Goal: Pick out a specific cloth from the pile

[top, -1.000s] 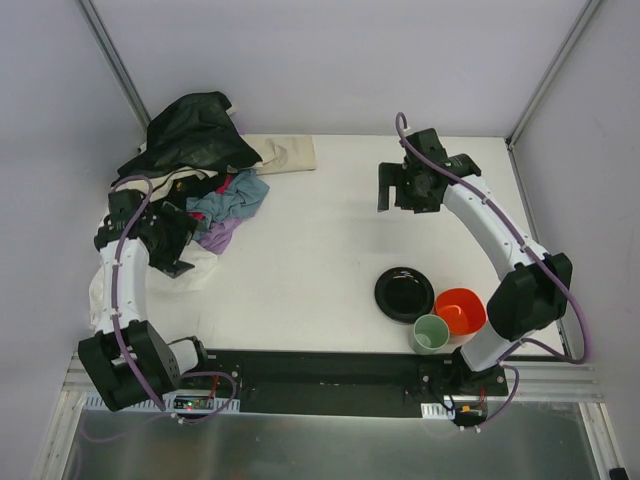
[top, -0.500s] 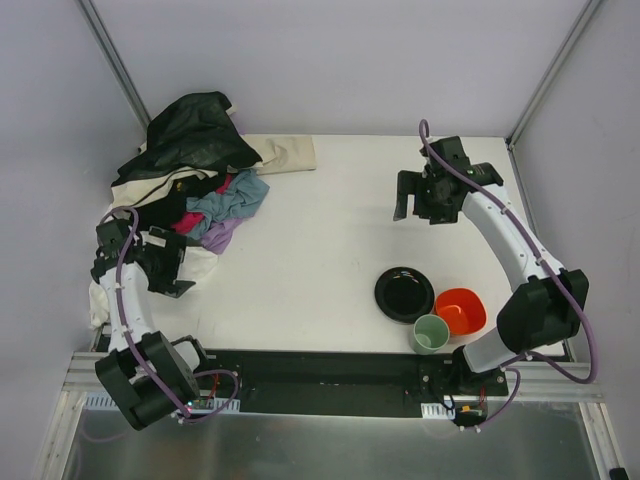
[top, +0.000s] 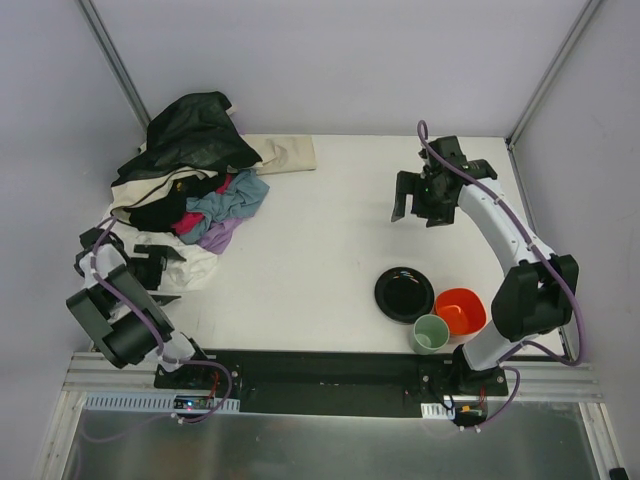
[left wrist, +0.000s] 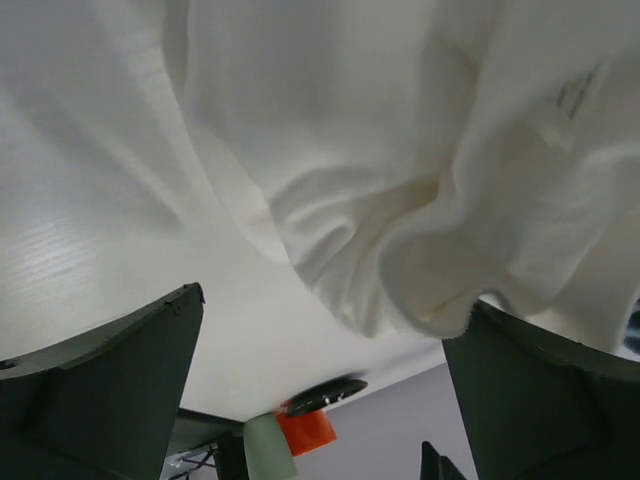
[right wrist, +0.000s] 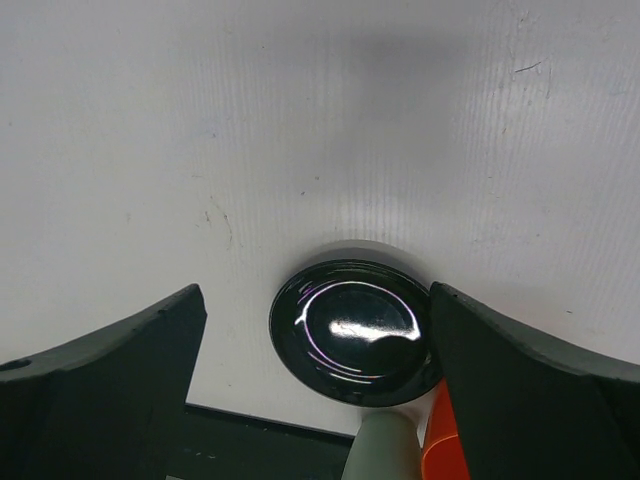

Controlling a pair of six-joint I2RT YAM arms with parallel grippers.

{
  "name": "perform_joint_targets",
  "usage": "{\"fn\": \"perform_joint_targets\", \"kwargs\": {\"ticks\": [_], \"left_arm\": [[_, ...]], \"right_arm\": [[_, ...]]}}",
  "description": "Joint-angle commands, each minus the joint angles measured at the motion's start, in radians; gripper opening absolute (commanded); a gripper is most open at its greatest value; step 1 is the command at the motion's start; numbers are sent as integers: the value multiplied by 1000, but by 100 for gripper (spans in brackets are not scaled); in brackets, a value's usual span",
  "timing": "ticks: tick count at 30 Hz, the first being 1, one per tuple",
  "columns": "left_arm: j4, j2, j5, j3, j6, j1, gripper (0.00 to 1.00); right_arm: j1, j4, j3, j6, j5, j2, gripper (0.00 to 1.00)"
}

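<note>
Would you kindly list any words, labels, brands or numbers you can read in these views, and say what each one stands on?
No text can be read in any view.
white cloth: a faint grey printed mark near the top right of the left wrist view, too blurred to read.
black plate, orange bowl, green cup: no markings visible.

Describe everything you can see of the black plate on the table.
The black plate is round, shallow and glossy, looking like glazed ceramic or plastic, with light glinting off its empty middle. It lies flat on the white table, toward its near right corner. An orange bowl and pale green cup sit close beside it; contact is unclear.
</note>
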Motion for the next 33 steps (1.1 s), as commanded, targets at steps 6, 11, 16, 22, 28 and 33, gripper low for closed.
{"fn": "perform_joint_targets", "kwargs": {"ticks": [6,11,16,22,28,33], "left_arm": [[25,216,-94,157,49,6,96],[47,282,-105,218,67,1,82],[67,351,-102,260,124,-26,59],[75,344,-64,263,179,-43,18],[73,110,33,287,210,-43,0],[81,-95,63,352,116,-45,0]], "right_arm": [[-20,10,-21,15,-12,-22,96],[-25,7,-47,29,8,-51,96],[-25,-18,-38,36,37,-80,96],[-25,-51,-6,47,68,-114,96],[-26,-50,8,79,51,-138,96],[-22,-29,3,105,14,-152,96]]}}
